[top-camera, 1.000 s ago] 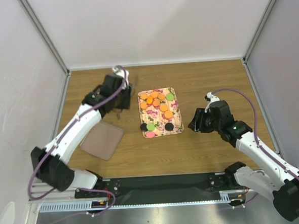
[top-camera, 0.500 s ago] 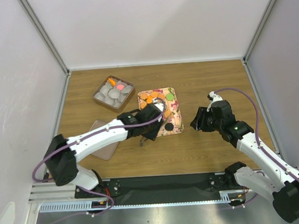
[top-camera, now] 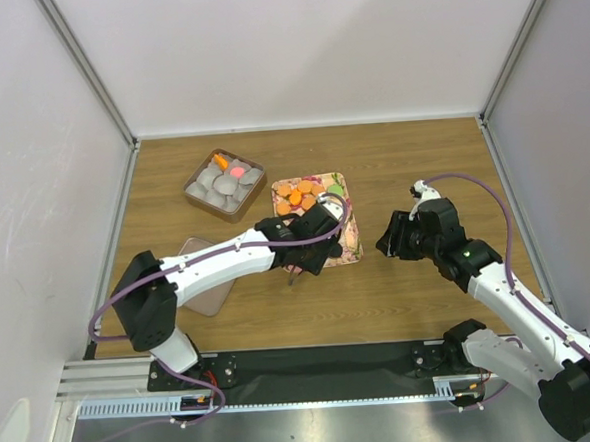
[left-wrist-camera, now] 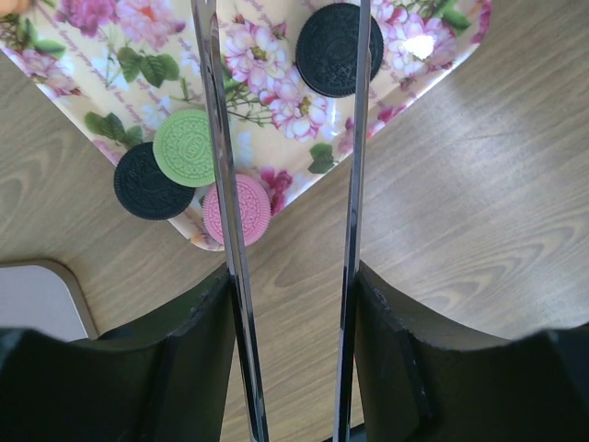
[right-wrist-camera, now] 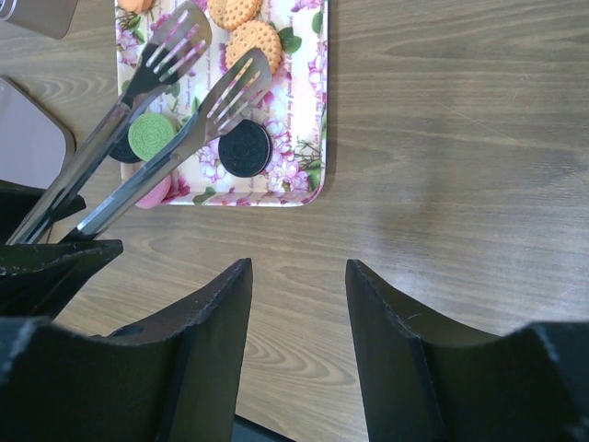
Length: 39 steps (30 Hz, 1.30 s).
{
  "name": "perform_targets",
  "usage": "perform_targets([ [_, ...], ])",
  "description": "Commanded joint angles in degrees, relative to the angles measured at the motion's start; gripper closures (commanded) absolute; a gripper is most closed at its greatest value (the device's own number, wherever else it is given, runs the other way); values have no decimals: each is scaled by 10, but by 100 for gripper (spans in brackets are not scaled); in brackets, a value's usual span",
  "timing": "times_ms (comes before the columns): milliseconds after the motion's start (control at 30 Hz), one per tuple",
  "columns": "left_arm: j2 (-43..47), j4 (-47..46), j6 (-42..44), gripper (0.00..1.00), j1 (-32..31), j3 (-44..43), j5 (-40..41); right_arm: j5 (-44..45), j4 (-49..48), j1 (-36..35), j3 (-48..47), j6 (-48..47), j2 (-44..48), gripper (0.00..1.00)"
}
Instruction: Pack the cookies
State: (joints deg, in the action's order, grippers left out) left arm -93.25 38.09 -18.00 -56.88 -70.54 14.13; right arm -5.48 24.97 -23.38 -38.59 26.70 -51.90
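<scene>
The cookies lie on the floral tray (top-camera: 345,193): several orange ones (top-camera: 298,193) at its far end, and a black (left-wrist-camera: 339,50), a green (left-wrist-camera: 187,147), a second black (left-wrist-camera: 147,182) and a pink one (left-wrist-camera: 241,208) near its front. My left gripper (top-camera: 302,253) (left-wrist-camera: 290,285) is shut on metal tongs (left-wrist-camera: 221,138), whose open blades reach over the tray's front part (right-wrist-camera: 184,83). The black cookie (right-wrist-camera: 244,148) lies by the right blade. My right gripper (top-camera: 386,240) (right-wrist-camera: 299,272) is open and empty above the bare table, right of the tray.
A brown box (top-camera: 225,182) of white paper cups, with an orange and a pink cookie in it, stands at the back left. Its flat lid (top-camera: 203,277) lies front left of the tray. White walls close in the table.
My left arm has swung from over the box to the tray's front, bringing the tongs over the cookies there. The right arm has hardly moved.
</scene>
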Motion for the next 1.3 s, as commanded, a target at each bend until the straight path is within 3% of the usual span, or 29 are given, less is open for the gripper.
perform_targets([
  [0, -9, 3, -5, 46, -5, -25, 26, -5, -8, 3, -3, -6, 9, 49],
  [867, -55, -15, 1, 46, -2, -43, 24, -10, -10, 2, -3, -8, 10, 49],
  [1267, -57, -17, 9, 52, 10, -47, 20, -12, -10, 1, -3, -7, 7, 48],
])
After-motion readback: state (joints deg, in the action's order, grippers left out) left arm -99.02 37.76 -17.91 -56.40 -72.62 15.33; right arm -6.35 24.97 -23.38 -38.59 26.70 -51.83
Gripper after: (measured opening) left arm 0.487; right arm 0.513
